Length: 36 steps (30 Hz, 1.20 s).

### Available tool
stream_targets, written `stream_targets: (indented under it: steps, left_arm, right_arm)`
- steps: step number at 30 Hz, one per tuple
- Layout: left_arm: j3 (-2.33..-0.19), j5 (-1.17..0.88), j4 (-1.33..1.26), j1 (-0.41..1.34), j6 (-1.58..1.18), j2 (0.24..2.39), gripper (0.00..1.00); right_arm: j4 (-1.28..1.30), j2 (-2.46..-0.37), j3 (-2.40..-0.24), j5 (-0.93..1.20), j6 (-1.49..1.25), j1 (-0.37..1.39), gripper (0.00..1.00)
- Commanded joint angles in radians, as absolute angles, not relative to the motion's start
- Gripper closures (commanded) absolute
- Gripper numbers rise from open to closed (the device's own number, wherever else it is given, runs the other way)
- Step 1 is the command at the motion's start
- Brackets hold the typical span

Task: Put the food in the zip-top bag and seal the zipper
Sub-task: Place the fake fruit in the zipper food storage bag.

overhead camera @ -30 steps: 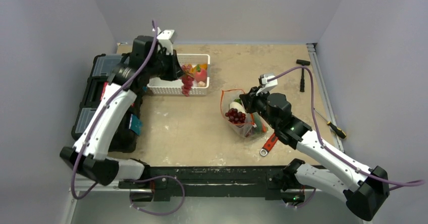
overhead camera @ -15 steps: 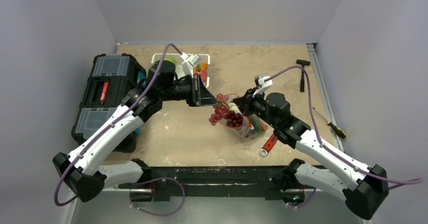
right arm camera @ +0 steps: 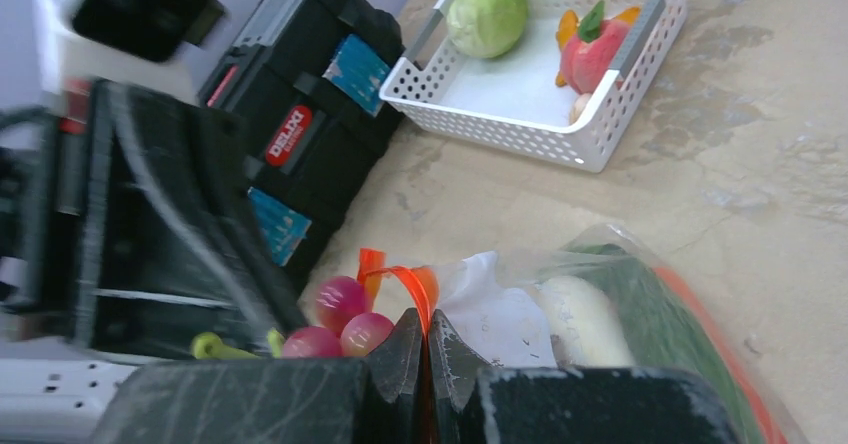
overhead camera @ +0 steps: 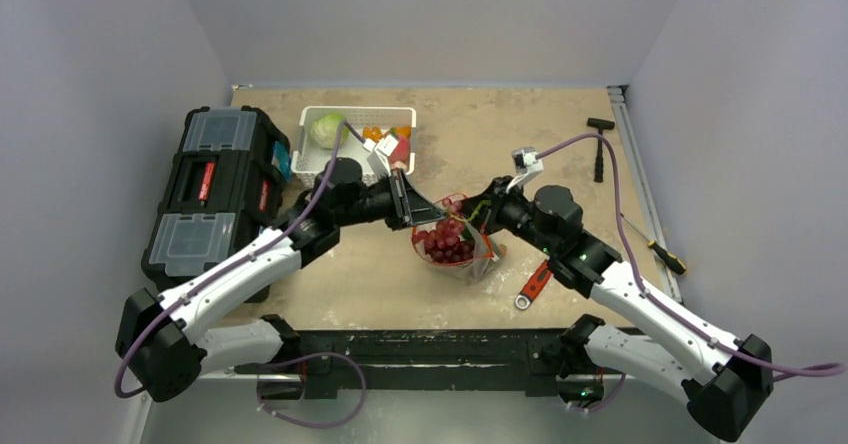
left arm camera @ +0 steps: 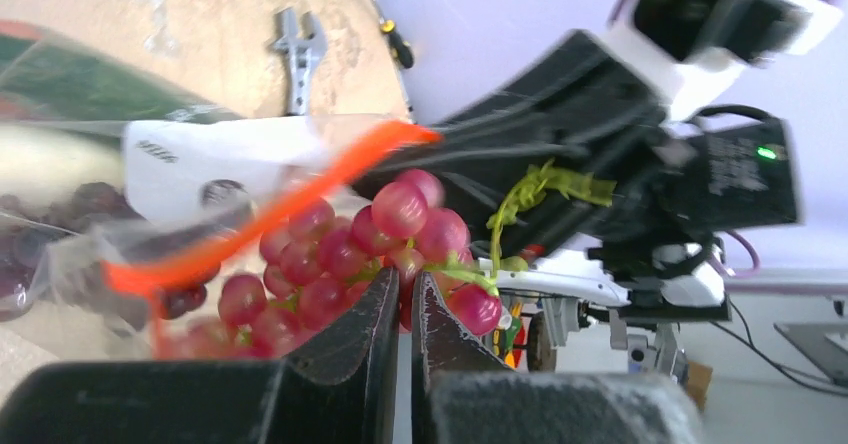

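The clear zip-top bag (overhead camera: 478, 254) lies mid-table, its orange-red zipper (right arm camera: 416, 286) lifted. My right gripper (right arm camera: 426, 336) is shut on the zipper strip and holds the mouth open. My left gripper (left arm camera: 405, 292) is shut on a bunch of dark red grapes (left arm camera: 345, 249), held at the bag's mouth (overhead camera: 448, 236). Inside the bag I see a white radish (right arm camera: 582, 316), a green leafy piece (right arm camera: 668, 324) and more dark grapes (left arm camera: 60, 214). A green cabbage (right arm camera: 488, 16), a pink peach (right arm camera: 592, 52) and orange pieces remain in the white basket (overhead camera: 322, 161).
A black toolbox (overhead camera: 215, 189) stands at the left. A red-handled wrench (overhead camera: 533, 286) lies right of the bag. A screwdriver (overhead camera: 660, 252) and a black tool (overhead camera: 600, 149) lie near the right wall.
My left arm has carried the grapes from the basket rightwards to the bag's mouth. My right gripper has raised the bag's zipper edge a little.
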<state>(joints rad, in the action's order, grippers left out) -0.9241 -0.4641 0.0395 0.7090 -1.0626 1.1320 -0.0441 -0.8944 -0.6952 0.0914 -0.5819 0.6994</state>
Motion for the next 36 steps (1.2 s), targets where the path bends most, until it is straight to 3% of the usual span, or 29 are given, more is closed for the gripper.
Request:
stream_targets:
  steps: [1,9,14,20,28,36]
  left_arm:
    - [-0.829,-0.407,-0.23,0.721,-1.181,1.138,1.0]
    - [-0.836,-0.403,-0.228,0.743,-1.149,1.054,1.0]
    - [-0.879,-0.352,-0.078,0.755,-1.075,0.982,1.0]
    - [-0.865,-0.355,-0.071,0.781,-1.052,0.993,1.0]
    - [-0.847,-0.213,0.14,0.805,-0.945,0.941,1.0]
    - [-0.931,-0.155,0.244,0.805,-0.87,1.007,1.0]
  right_arm:
    - [-0.138,-0.862,-0.748,0.171,-0.765,0.698,1.0]
    - [-0.28,-0.898,-0.734,0.263,-1.02,0.697,1.0]
    - [-0.293,-0.928,-0.764,0.275,-1.041,0.698,1.0]
    - [-0.326,-0.932,-0.755,0.269,-1.111,0.693,1.0]
    - [-0.341,-0.93,-0.807,0.278,-1.148,0.692,1.0]
    - [-0.314,-0.921,-0.813,0.276,-1.122,0.691,1.0]
